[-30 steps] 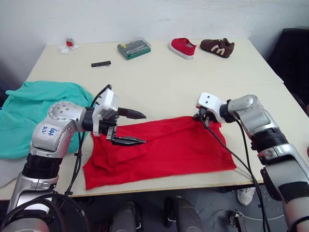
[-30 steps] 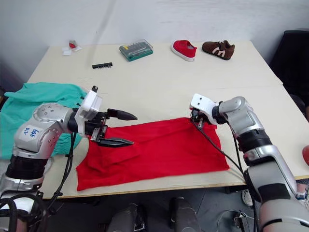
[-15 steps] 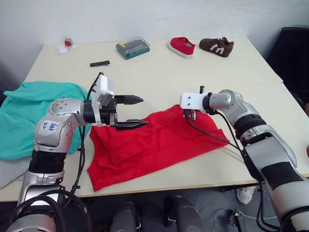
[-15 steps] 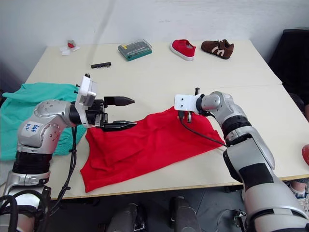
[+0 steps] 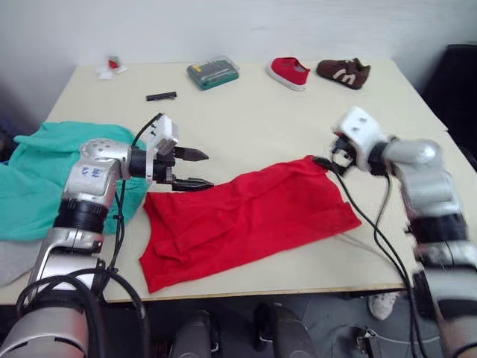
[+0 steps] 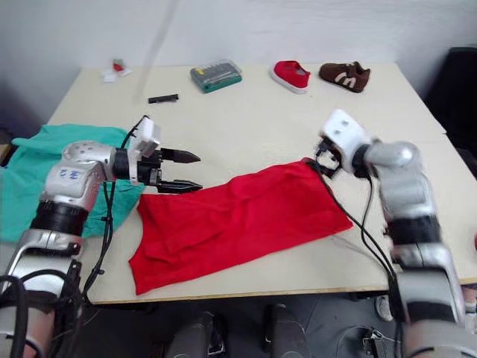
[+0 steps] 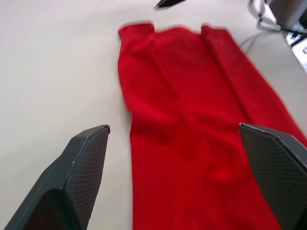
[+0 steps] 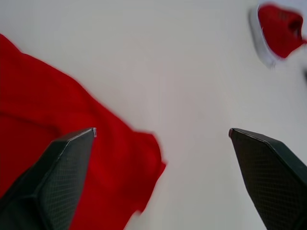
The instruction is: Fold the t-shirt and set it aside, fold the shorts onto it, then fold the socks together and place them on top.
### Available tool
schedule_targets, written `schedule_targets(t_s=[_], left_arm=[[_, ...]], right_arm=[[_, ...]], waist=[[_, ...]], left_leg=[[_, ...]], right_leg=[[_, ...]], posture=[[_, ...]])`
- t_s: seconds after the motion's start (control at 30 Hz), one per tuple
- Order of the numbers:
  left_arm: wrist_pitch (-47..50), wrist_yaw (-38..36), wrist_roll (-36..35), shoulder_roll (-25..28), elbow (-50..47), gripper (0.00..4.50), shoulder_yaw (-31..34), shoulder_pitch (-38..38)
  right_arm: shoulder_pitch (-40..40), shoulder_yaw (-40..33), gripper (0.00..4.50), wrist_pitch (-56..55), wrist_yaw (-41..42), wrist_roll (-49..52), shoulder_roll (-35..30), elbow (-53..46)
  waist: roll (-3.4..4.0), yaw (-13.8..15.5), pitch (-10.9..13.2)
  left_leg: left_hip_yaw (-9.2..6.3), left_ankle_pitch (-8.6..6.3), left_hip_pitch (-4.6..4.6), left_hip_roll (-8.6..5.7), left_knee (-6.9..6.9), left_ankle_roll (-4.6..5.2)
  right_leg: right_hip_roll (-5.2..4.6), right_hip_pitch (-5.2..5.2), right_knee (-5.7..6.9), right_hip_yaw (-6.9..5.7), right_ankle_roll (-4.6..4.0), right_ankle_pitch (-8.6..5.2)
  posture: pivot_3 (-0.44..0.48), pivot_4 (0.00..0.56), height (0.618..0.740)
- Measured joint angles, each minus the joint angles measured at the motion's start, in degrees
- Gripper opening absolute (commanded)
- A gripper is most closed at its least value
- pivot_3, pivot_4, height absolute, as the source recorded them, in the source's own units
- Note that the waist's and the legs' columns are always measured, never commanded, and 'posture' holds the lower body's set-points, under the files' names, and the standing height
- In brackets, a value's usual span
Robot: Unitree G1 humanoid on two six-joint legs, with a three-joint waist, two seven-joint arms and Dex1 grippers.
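A red t-shirt (image 5: 246,218) lies spread and rumpled near the front edge of the table (image 5: 253,127), running aslant toward the right side. The left gripper (image 5: 195,170) hangs just above the shirt's left end, fingers spread wide and empty. The right gripper (image 8: 158,158) hovers at the shirt's far right corner, fingers also wide apart, holding nothing. Teal shorts (image 5: 37,179) are heaped at the left edge. Along the back edge sit a bit case (image 5: 213,72), a red shoe (image 5: 289,72) and a brown shoe (image 5: 343,72).

Far table edge: bit case (image 5: 213,72), red shoe (image 5: 288,72), brown shoe (image 5: 343,72).
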Motion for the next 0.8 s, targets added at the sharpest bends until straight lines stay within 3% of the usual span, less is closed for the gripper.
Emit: schedule_targets(t_s=[0.13,0.2,0.33,0.5,0.6,0.8], left_arm=[[-6.0,-2.3,4.9,-2.7,13.8,4.50,-2.3,-6.2],[-8.4,-3.4,7.2,-3.7,19.8,4.50,-3.1,-9.3],[-13.1,-4.1,11.5,-5.6,28.6,4.50,-3.9,-11.7],[-16.5,-2.7,15.5,-7.9,33.9,4.50,-4.3,-13.4],[-18.0,-2.6,17.7,-7.9,34.7,3.89,-4.3,-13.7],[-18.5,-0.2,20.8,-8.6,36.4,1.94,-4.2,-13.7]], right_arm=[[8.8,-11.6,4.48,32.6,-2.3,5.4,1.5,-27.1],[14.7,-18.1,4.48,42.7,-3.8,6.9,4.7,-37.8],[30.3,-26.0,4.48,47.7,-9.5,10.0,19.3,-46.2],[33.3,-28.0,4.48,47.7,-17.6,13.2,30.2,-48.7],[31.5,-28.6,4.50,47.7,-21.7,14.9,33.3,-47.8],[24.2,-31.0,4.50,47.7,-28.5,18.6,36.4,-41.5]], waist=[[-0.01,0.0,0.0],[-0.10,0.3,-0.1],[-0.14,0.6,-0.1],[-0.15,0.1,-0.1],[-0.15,-0.3,-0.1],[-0.18,-1.0,-0.1]], left_leg=[[0.00,-0.11,-0.02,-0.04,0.09,0.20],[-0.12,-0.26,-0.01,-0.04,0.02,0.39],[-0.09,-0.33,-0.03,-0.04,-0.03,0.37],[-0.02,-0.33,-0.02,-0.06,0.02,0.50],[-0.07,-0.34,-0.01,-0.05,-0.01,0.49],[-0.06,-0.32,-0.01,-0.04,-0.01,0.48]], right_leg=[[-0.13,-0.01,0.03,-0.05,-0.01,0.03],[-0.11,0.05,-0.02,-0.19,-0.03,0.02],[-0.08,-0.01,-0.01,-0.28,-0.10,-0.03],[-0.09,-0.01,0.01,-0.21,-0.06,0.01],[-0.09,0.00,0.01,-0.23,-0.07,0.01],[-0.07,0.00,0.02,-0.22,-0.07,0.01]], posture=[[0.000,0.150,0.740],[0.000,0.150,0.740],[0.000,0.150,0.740],[0.000,0.150,0.740],[0.000,0.150,0.740],[0.000,0.150,0.740]])
